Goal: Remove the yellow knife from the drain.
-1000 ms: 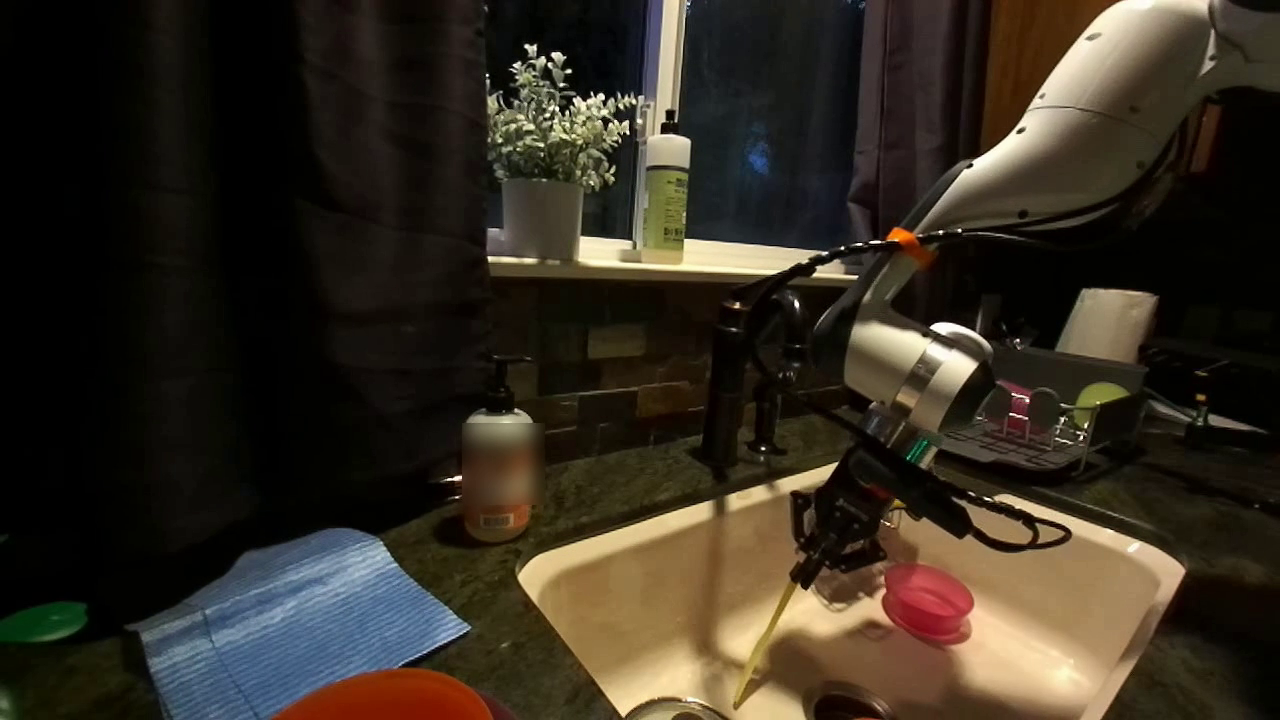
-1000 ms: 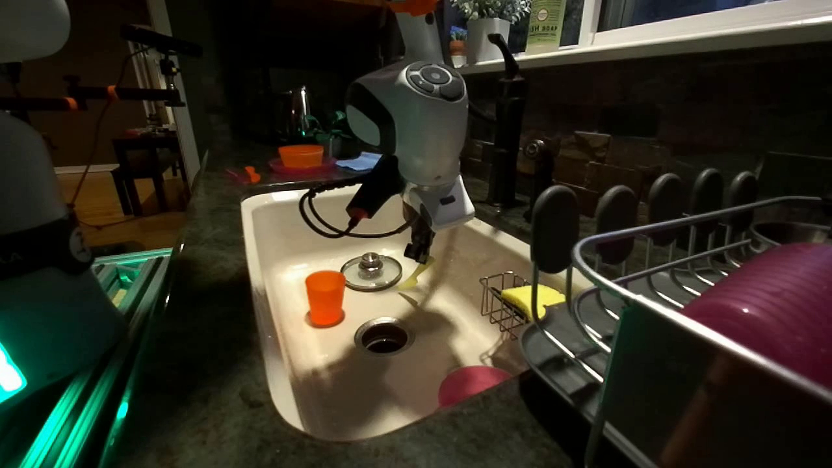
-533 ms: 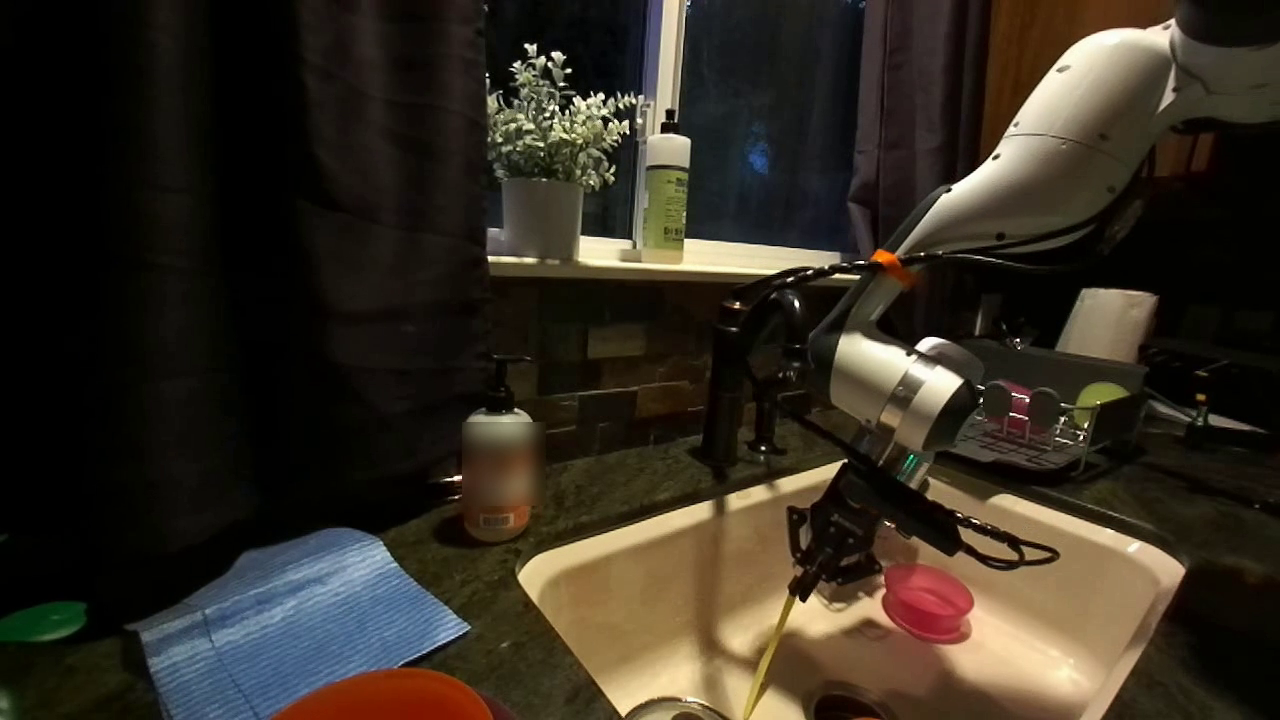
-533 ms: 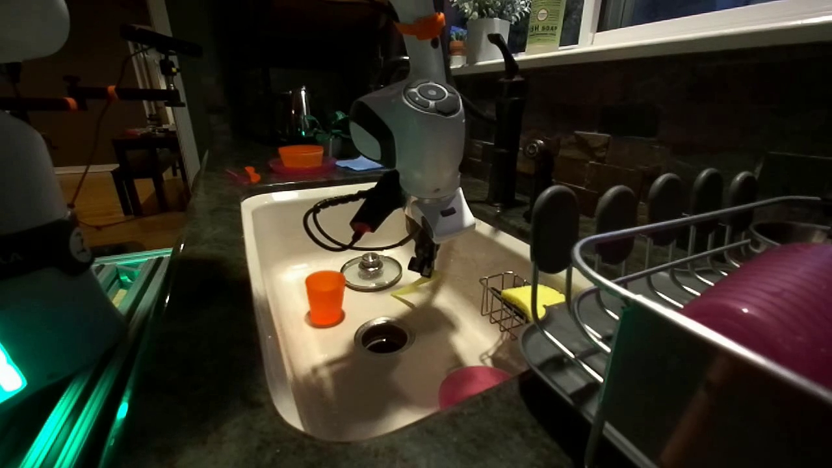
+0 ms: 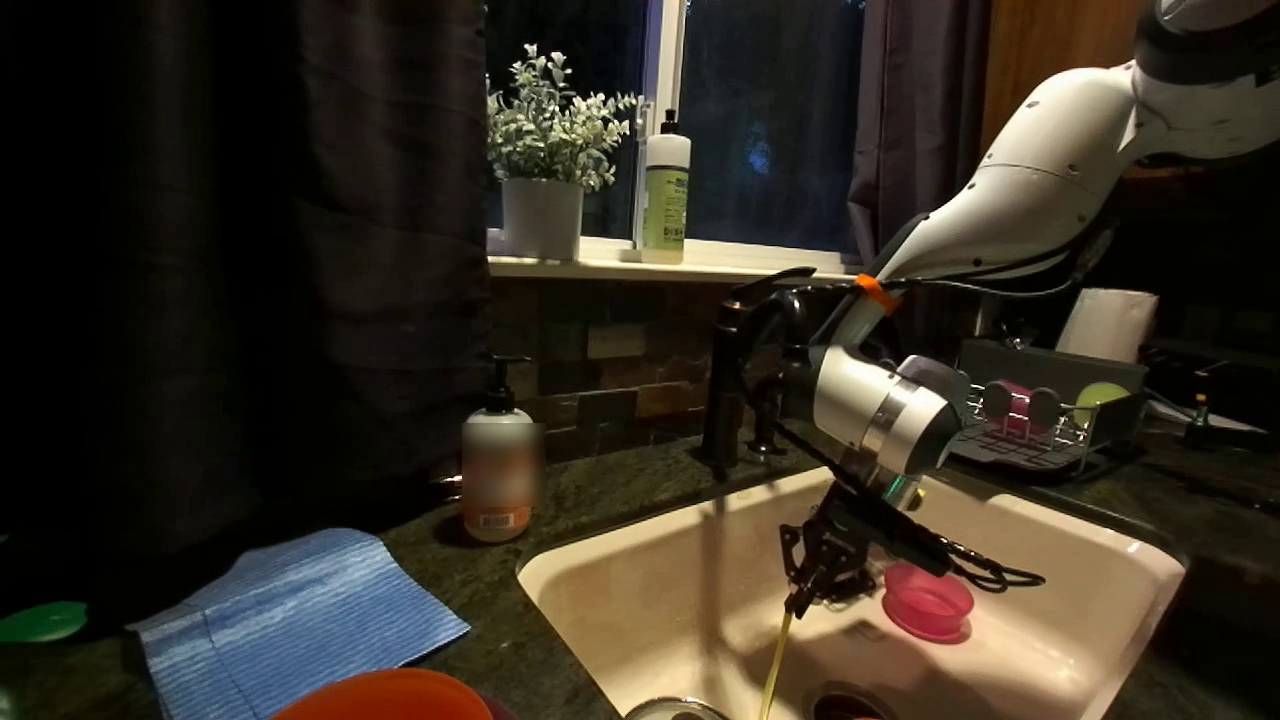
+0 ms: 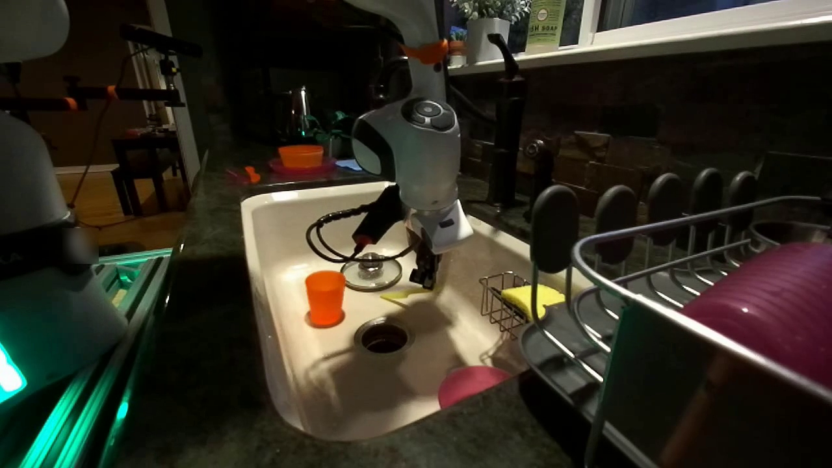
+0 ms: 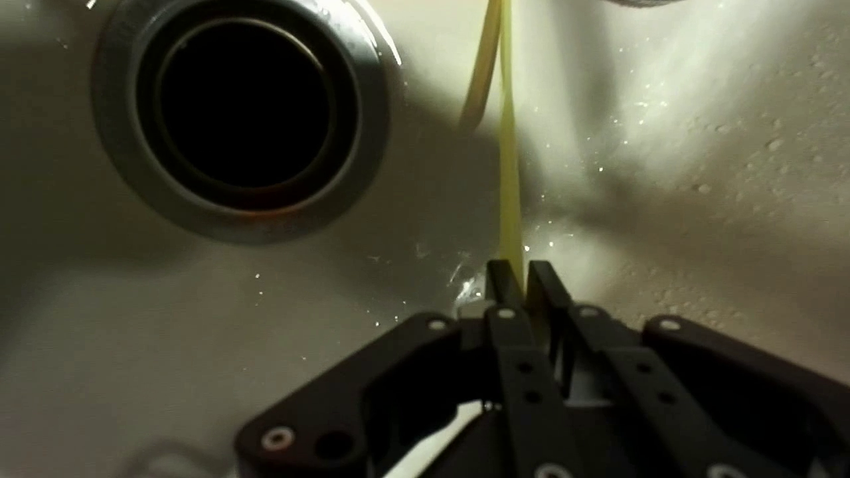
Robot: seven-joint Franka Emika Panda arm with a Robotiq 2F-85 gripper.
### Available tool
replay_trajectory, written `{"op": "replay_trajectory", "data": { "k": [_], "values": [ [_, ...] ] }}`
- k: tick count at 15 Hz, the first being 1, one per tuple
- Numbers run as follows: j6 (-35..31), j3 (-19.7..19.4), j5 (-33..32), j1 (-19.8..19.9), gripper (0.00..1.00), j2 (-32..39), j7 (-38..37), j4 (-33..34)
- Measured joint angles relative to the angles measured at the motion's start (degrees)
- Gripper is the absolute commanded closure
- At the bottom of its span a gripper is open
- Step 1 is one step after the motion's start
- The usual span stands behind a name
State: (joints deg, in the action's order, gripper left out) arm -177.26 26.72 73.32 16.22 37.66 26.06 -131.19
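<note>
Yellow knife slants near the drain, one end pinched in the nearly closed end effector

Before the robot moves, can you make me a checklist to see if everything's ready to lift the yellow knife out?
1. Gripper shut on the yellow knife: ok.
2. Knife out of the drain: ok, it runs beside it in the wrist view.
3. Orange cup standing upright: ok.
4. Knife out of the sink: not ok, it's inside.
5. Knife's far end lifted off the sink floor: cannot tell.
</note>
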Motion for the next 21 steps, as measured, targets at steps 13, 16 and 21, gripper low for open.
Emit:
{"op": "replay_trajectory", "data": {
  "k": [13,16,21],
  "values": [
    [-2.0,5.4,3.6,4.6,0.32,6.8,4.9,5.0],
    [-2.2,7.2,5.4,6.5,0.1,7.6,7.6,5.6],
    [-2.4,8.0,5.8,6.8,0.0,7.5,8.0,4.8]
  ]
}}
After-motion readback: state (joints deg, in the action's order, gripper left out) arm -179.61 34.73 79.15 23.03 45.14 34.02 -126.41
